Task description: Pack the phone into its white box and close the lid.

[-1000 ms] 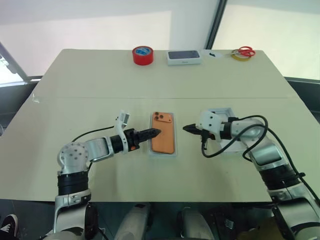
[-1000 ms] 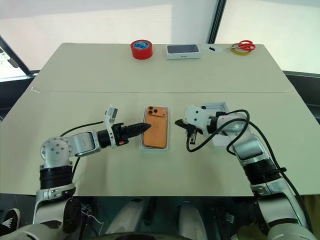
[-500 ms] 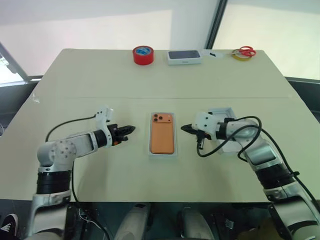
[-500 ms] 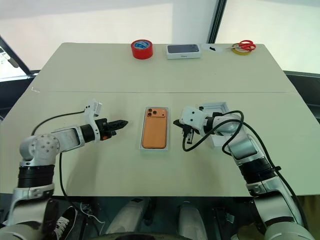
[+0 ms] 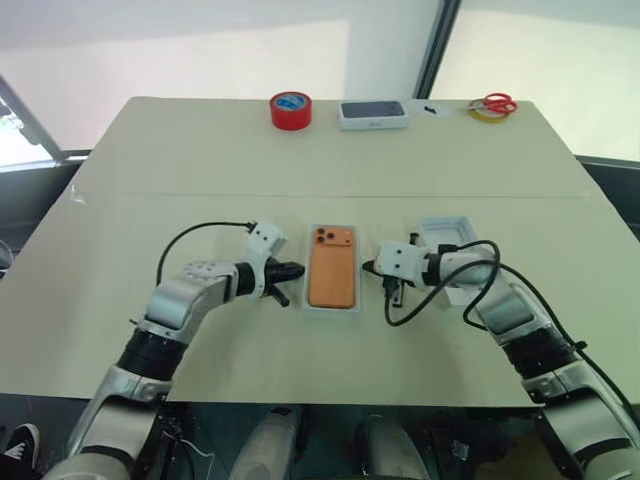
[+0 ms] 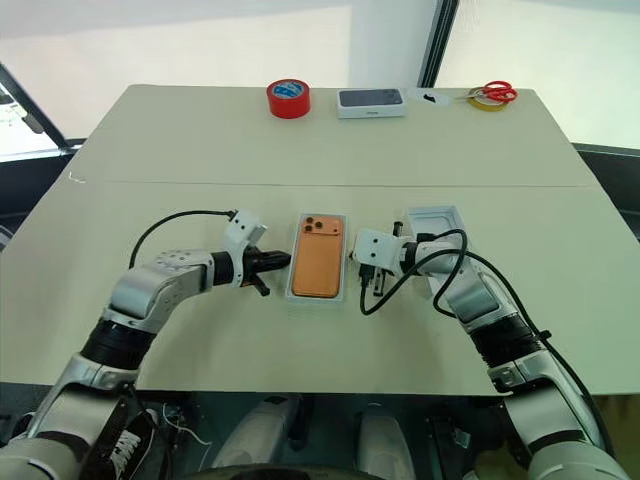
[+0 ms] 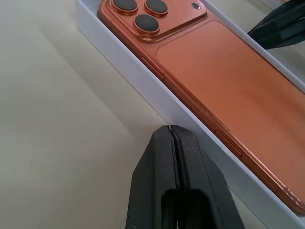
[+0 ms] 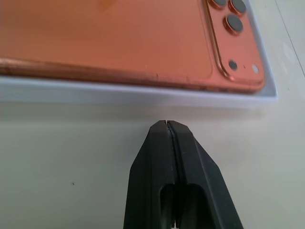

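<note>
Phone (image 5: 332, 279) sits in the white box (image 7: 143, 86); both jaws together, flanking it, should nudge evenly, low on its walls.

Count on the counter (image 5: 200, 160): one orange phone (image 5: 332, 276), one white box (image 5: 306, 300) under it, one lid (image 5: 447, 233), one second white box with a dark phone pictured on top (image 5: 372, 114). One red tape roll (image 5: 290, 109), one yellow tape roll (image 5: 481, 113), one pair of red-handled scissors (image 5: 494, 102). Two claws: left claw (image 5: 292, 270), right claw (image 5: 368, 267).

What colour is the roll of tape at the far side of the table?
The roll of tape is red, blue inside; the right eye view shows it best.
</note>
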You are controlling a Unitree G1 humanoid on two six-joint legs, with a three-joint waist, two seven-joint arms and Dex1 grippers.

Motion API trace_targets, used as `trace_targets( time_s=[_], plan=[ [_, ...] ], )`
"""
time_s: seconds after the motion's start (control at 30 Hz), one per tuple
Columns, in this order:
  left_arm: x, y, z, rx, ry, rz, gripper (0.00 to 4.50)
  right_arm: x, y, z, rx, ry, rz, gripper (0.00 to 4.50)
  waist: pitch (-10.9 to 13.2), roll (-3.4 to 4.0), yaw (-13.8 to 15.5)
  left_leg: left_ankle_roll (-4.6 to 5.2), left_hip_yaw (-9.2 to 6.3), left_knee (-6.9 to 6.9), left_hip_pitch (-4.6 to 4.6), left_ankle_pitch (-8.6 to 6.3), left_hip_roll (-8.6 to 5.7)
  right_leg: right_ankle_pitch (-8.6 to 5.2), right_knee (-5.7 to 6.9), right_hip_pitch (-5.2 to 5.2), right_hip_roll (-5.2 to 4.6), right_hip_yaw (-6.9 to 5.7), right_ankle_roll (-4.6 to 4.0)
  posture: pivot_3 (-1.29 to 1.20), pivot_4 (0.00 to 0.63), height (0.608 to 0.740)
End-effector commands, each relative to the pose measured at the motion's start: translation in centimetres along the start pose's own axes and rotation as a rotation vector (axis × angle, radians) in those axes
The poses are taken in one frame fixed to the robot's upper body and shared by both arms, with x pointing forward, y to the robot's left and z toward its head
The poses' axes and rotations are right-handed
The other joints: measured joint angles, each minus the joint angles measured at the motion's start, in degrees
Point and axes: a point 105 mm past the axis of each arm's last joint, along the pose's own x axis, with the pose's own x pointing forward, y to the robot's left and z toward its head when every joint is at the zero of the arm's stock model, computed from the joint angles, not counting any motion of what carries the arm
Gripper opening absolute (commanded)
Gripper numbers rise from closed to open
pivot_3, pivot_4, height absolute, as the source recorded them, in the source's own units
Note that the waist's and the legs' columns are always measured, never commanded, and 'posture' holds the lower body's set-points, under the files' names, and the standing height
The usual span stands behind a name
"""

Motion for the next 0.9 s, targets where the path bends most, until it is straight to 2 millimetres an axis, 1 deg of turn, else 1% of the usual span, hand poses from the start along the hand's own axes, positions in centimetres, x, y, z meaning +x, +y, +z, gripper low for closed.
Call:
trace_targets(
  time_s=[0.03, 0.17, 0.23, 0.33, 0.43, 0.53, 0.67, 0.77, 0.83, 0.9],
  plan=[
    [2.6, -2.4, -1.0, -0.013, 0.048, -0.123, 0.04, -2.0, -0.4, -0.9, -0.007, 0.035, -0.008, 0.00, -0.01, 0.01, 0.88, 0.01, 0.00, 0.02, 0.00, 0.00, -0.01, -0.01, -0.01, 0.01, -0.02, 0.00, -0.02, 0.00, 0.150, 0.736],
    [4.4, -3.2, -1.1, -0.007, 0.034, -0.168, 0.04, -3.6, -0.1, -2.7, -0.010, 0.094, -0.015, 0.00, -0.02, 0.02, 1.91, 0.10, -0.02, 0.07, -0.01, -0.06, -0.10, -0.04, -0.19, 0.14, -0.09, -0.05, -0.05, 0.00, 0.150, 0.736],
    [5.6, -4.5, -0.6, 0.002, 0.025, -0.218, 0.04, -4.6, -0.1, -3.7, 0.001, 0.132, -0.030, 0.00, -0.03, 0.02, 2.46, 0.12, -0.01, 0.10, -0.01, -0.07, -0.11, -0.03, -0.25, 0.19, -0.11, -0.05, -0.05, 0.00, 0.150, 0.736],
    [7.1, -6.0, 0.2, 0.024, 0.008, -0.271, 0.04, -5.8, -0.1, -4.5, 0.015, 0.162, -0.049, 0.00, -0.04, 0.02, 3.01, 0.15, -0.02, 0.13, -0.02, -0.09, -0.19, -0.05, -0.36, 0.32, -0.23, -0.20, -0.07, 0.00, 0.150, 0.736],
    [7.7, -6.8, 0.7, 0.032, -0.002, -0.304, 0.04, -6.5, -0.2, -5.0, 0.021, 0.183, -0.068, 0.00, -0.04, 0.02, 2.97, 0.23, -0.01, 0.14, -0.02, -0.13, -0.32, -0.04, -0.48, 0.41, -0.36, -0.23, -0.05, 0.00, 0.150, 0.736],
    [7.8, -7.5, 0.5, 0.042, 0.003, -0.334, 0.04, -7.0, -0.2, -5.4, 0.033, 0.200, -0.079, 0.00, -0.03, 0.01, 2.66, 0.29, 0.00, 0.17, -0.03, -0.16, -0.38, 0.02, -0.53, 0.44, -0.40, -0.23, 0.07, 0.00, 0.150, 0.736],
    [7.6, -7.6, 0.1, 0.061, 0.012, -0.338, 0.04, -7.3, -0.1, -5.8, 0.043, 0.210, -0.082, 0.00, -0.03, 0.01, 2.29, 0.29, -0.02, 0.16, -0.02, -0.16, -0.36, 0.00, -0.52, 0.44, -0.40, -0.26, 0.14, 0.00, 0.150, 0.736],
    [7.6, -6.7, -0.2, 0.065, 0.017, -0.296, 0.04, -7.5, 0.2, -5.8, 0.049, 0.211, -0.070, 0.00, -0.03, 0.01, 2.30, 0.29, -0.06, 0.16, -0.01, -0.16, -0.35, -0.03, -0.51, 0.44, -0.39, -0.29, 0.18, 0.00, 0.150, 0.736],
    [7.6, -6.2, 0.0, 0.051, 0.004, -0.272, 0.04, -7.6, 0.5, -5.8, 0.061, 0.205, -0.051, 0.00, -0.03, 0.01, 2.32, 0.29, -0.07, 0.16, -0.02, -0.16, -0.35, -0.03, -0.51, 0.44, -0.39, -0.31, 0.18, 0.00, 0.150, 0.736],
    [7.5, -5.8, 0.3, 0.056, -0.009, -0.255, 0.04, -7.7, 0.5, -5.8, 0.060, 0.206, -0.052, 0.00, -0.03, 0.01, 2.28, 0.30, -0.07, 0.17, -0.02, -0.16, -0.35, -0.03, -0.51, 0.45, -0.39, -0.31, 0.18, 0.00, 0.150, 0.736]
  ],
)
